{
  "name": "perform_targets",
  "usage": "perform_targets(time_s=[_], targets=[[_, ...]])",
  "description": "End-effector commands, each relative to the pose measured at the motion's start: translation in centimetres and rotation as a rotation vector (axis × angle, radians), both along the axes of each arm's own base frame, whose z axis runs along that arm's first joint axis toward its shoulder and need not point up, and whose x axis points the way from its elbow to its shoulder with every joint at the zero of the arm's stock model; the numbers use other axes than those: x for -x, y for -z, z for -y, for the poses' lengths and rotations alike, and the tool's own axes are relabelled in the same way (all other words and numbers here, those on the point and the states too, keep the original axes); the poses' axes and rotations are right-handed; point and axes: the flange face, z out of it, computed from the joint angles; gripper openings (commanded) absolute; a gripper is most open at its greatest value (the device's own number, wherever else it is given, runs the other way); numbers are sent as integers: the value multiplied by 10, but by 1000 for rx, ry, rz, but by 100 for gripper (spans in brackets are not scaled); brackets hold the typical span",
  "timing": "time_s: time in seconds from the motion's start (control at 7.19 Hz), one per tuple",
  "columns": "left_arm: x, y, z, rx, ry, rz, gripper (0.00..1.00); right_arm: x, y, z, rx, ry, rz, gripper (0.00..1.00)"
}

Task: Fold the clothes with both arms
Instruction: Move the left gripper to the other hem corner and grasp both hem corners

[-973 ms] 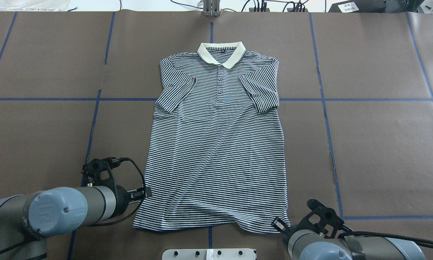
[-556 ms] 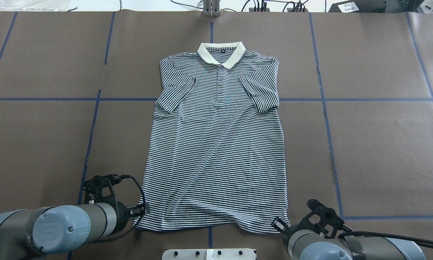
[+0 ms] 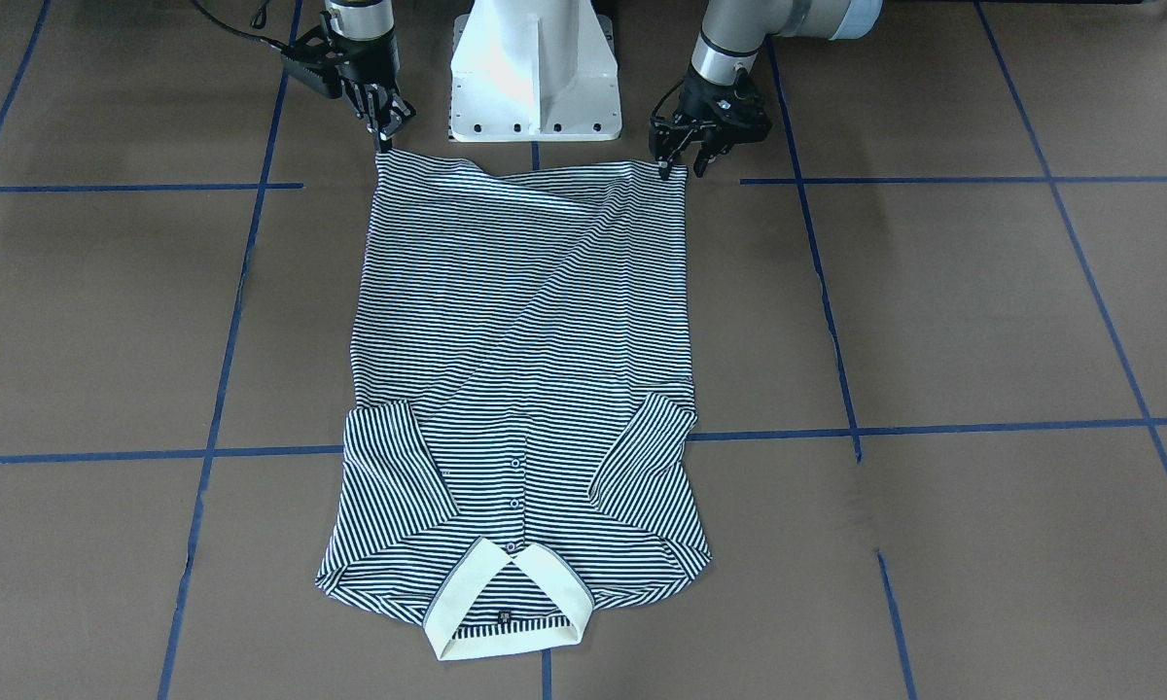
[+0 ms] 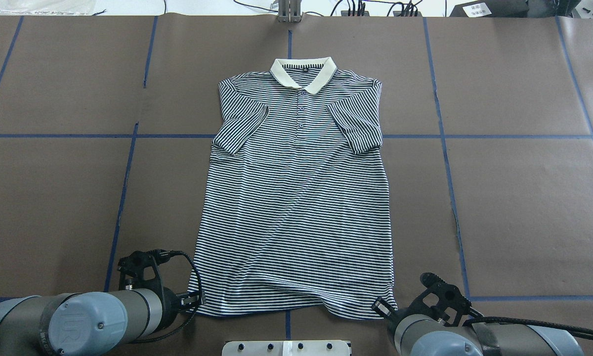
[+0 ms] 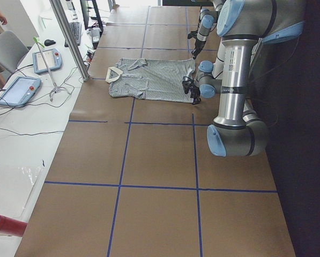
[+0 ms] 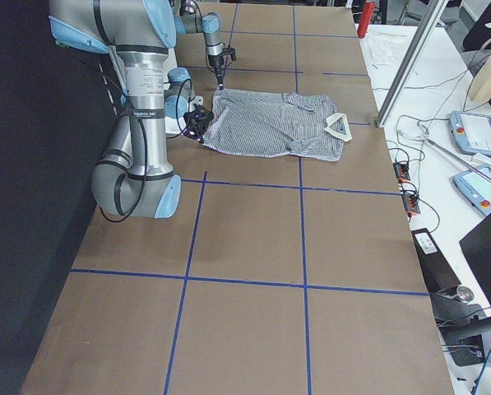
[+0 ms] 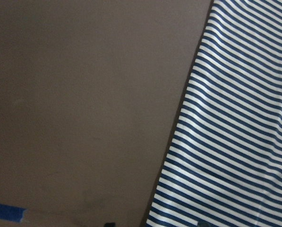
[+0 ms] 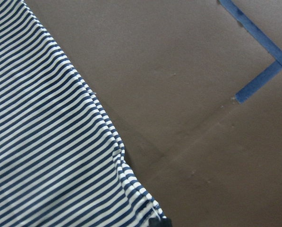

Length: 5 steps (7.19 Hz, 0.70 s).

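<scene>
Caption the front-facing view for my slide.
Polo shirt flat, sleeves folded in, left claw and right claw at its hem corners.

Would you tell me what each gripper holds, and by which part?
The right gripper appears to pinch the polo shirt at its hem corner; the left gripper is open at the other corner, holding nothing.

Your worktop (image 4: 524, 207): brown paper, gridded in blue tape (image 4: 524, 136) | your white bench (image 5: 20, 139) along your side: two teach pendants (image 5: 19, 91), one aluminium post (image 5: 68, 40), one red cylinder (image 5: 4, 225) at its end | your grey chair (image 5: 7, 51) beside it | light: even, bright
</scene>
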Motion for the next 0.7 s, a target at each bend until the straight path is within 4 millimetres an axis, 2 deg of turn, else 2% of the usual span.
perform_targets(time_s=[0.0,0.14,0.28,0.56], targets=[[-2,-1,-2,1,-6,3,47,0,1,0,0,0,2,0],[-2,-1,-2,1,-6,3,5,-1,2,0,0,0,5,0],[-1,-1,-2,1,-6,1,0,-1,2,0,0,0,5,0],[2,6,-2,0,-4,-12,0,-2,2,0,0,0,6,0]])
